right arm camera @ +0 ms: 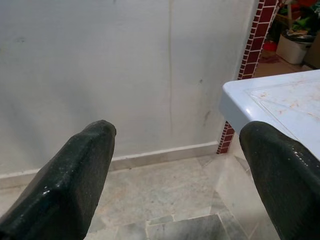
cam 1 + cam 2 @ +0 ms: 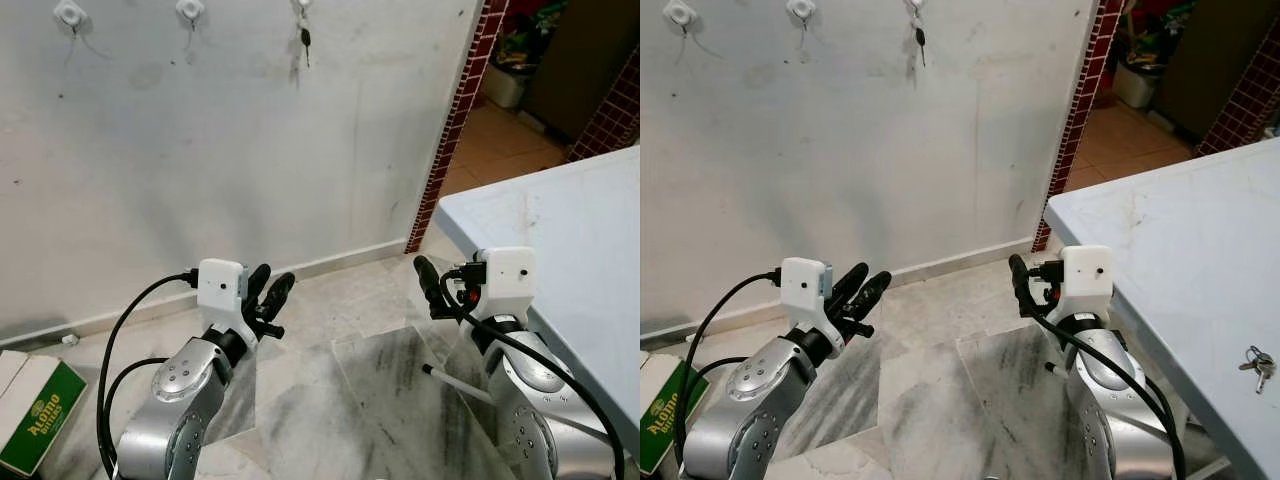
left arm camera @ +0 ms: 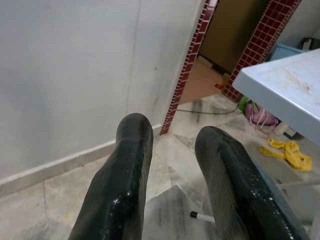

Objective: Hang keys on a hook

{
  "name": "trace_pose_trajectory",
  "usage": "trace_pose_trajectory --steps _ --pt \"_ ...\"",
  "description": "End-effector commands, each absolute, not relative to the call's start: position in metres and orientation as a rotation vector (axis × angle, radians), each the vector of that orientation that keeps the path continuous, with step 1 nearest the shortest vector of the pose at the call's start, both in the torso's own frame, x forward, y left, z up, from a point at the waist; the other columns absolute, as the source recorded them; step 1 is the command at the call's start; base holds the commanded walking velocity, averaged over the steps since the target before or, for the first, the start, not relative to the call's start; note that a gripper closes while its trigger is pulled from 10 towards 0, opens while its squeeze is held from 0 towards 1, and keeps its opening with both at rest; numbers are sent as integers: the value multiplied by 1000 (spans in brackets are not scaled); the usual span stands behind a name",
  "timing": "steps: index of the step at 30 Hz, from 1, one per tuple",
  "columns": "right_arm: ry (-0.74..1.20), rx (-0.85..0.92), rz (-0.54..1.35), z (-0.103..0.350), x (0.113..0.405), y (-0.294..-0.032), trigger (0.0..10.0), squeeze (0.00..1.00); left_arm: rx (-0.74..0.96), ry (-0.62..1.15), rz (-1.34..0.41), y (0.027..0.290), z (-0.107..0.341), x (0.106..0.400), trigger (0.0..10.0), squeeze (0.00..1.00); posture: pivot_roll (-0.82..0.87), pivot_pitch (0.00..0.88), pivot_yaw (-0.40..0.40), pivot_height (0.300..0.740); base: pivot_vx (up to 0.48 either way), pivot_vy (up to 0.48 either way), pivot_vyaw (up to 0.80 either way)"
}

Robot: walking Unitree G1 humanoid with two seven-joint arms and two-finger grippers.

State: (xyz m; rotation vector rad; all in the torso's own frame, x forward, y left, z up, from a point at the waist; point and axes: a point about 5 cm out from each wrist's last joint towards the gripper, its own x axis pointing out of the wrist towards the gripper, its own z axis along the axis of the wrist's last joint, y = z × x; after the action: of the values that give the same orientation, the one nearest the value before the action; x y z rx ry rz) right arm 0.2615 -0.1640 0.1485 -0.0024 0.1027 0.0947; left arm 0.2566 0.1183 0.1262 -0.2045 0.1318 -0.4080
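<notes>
Right eye view: metal keys [image 2: 1257, 364] on smooth table [image 2: 1180, 240].

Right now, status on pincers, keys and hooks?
Left pincer and right pincer open, empty, low. Keys on table; one key already hung. Two hooks free. Nothing blocking.

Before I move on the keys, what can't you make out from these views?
- Keys on the white table: too small in the right eye view to count.
- Third hook: cut off by the top edge in the eye views; a key hangs below it.
- Green box: cut off by the left edge.
- Right gripper: one finger is hidden in the eye views.
</notes>
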Motion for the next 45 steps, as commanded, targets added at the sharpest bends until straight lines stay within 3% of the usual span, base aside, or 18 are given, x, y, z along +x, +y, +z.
trace_pose_trajectory --steps 1,6,45 --pt "95 -4 93 150 261 -165 10000 0 -217 133 -408 119 127 258 10000 0 -92 95 7 740 0 0 0" --pt "105 2 86 149 261 -166 10000 0 -244 148 -395 120 127 259 10000 0 -92 98 8 740 0 0 0" --pt "78 60 23 154 260 -163 10000 0 -246 164 -459 118 131 261 10000 0 -76 115 37 740 0 0 -771"
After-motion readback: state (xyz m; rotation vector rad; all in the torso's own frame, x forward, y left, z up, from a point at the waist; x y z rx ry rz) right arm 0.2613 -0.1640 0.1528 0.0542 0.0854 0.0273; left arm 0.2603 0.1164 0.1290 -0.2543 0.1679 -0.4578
